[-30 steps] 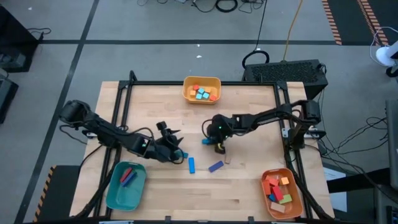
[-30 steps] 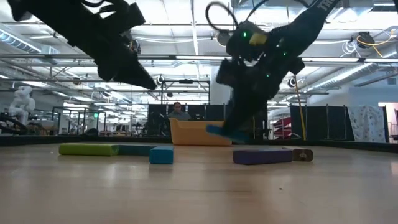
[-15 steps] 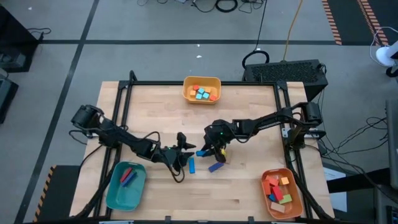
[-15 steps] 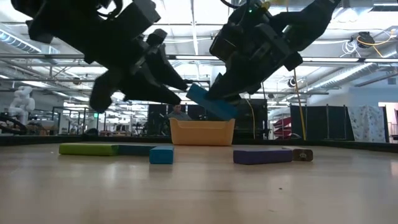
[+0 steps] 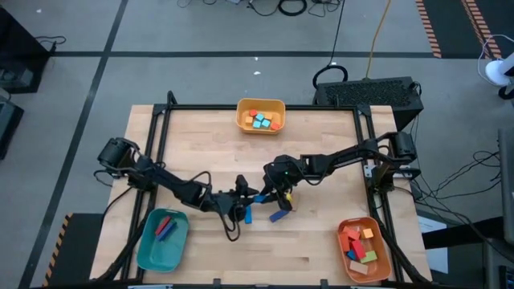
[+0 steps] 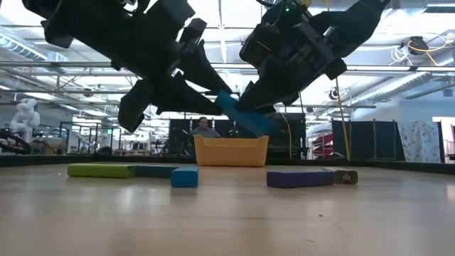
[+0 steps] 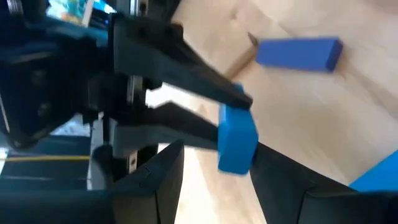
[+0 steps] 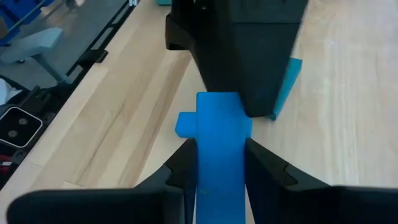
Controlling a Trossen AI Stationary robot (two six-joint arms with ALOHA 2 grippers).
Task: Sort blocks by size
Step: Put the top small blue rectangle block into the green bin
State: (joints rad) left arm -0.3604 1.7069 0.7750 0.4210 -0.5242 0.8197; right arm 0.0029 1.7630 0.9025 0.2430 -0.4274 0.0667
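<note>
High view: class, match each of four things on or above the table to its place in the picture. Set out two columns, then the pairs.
1 yellow tray
2 teal tray
3 orange tray
4 blue bar

A in the air, gripped by the right tool, with the open left tool at its end
B table's bottom-right corner
C top edge, middle
D bottom-left corner

Pairs: 1-C, 2-D, 3-B, 4-A

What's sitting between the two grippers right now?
A blue bar, lifted off the table: the right gripper holds it, the left gripper reaching its far end. Low view.
</note>
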